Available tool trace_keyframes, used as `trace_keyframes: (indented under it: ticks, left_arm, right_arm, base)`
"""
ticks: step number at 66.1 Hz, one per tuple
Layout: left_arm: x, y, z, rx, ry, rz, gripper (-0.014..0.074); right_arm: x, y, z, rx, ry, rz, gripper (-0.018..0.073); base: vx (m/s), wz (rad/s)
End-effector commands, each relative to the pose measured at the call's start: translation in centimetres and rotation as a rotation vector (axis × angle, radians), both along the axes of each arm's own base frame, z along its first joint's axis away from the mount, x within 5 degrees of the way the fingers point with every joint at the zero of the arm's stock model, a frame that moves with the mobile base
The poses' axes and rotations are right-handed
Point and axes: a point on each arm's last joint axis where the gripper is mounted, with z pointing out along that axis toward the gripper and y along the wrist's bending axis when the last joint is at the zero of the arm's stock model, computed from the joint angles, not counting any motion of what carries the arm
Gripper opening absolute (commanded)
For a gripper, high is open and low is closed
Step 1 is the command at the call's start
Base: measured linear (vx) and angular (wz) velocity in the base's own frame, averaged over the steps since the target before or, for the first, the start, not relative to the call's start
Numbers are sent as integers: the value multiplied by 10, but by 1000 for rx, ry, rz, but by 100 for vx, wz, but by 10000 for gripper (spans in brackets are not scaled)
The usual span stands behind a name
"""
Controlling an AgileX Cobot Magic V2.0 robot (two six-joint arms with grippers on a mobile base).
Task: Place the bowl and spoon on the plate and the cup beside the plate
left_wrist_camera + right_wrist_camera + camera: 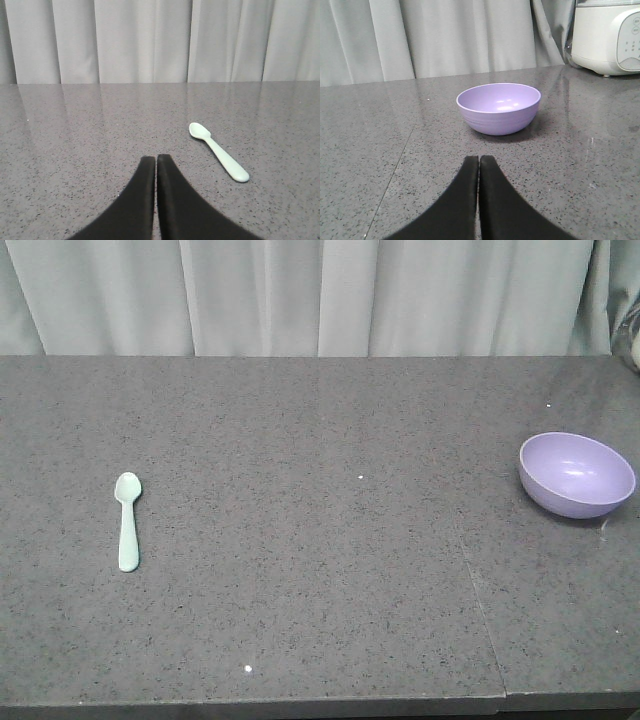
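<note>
The pale mint-green spoon [128, 521] lies flat on the grey speckled table at the left, head pointing away; in the left wrist view the spoon [218, 150] rests ahead and to the right of my left gripper [156, 159], which is shut with nothing between its black fingers. The lavender bowl [576, 474] stands upright and empty at the table's right edge; the right wrist view shows the bowl [498, 107] straight ahead of my right gripper [479, 159], also shut and holding nothing. The plate and the cup are out of view.
A white kitchen appliance [606, 36] stands at the far right back of the table. Pale curtains [300, 295] hang behind the table. A seam [478, 595] runs across the tabletop right of centre. The table's front edge [250, 702] is close.
</note>
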Motion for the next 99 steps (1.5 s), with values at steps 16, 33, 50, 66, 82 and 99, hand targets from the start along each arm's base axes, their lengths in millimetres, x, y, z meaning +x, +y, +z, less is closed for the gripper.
trace_keyframes:
  ticks: [16, 33, 50, 66, 82, 99]
  left_arm:
    - [2, 1, -3, -4, -36, 5, -6]
    - [2, 1, -3, -4, -36, 5, -6]
    - [2, 1, -3, -4, -36, 5, -6]
    - [2, 1, -3, -4, -36, 5, -6]
    - [2, 0, -3, -4, -36, 3, -7]
    - [2, 0, -3, -4, -36, 4, -6]
  right_arm:
    - [0, 0, 3, -16, -70, 4, -2]
    - [0, 0, 3, -16, -70, 4, -2]
    - [0, 0, 3, -16, -70, 4, -2]
    - [0, 0, 3, -16, -70, 4, -2]
    - [0, 0, 3, -16, -70, 4, -2]
    - [0, 1, 3, -13, -78, 5, -2]
  base:
    - [0, 0]
    - [0, 0]
    - [0, 0]
    - [0, 0]
    - [0, 0]
    - [0, 0]
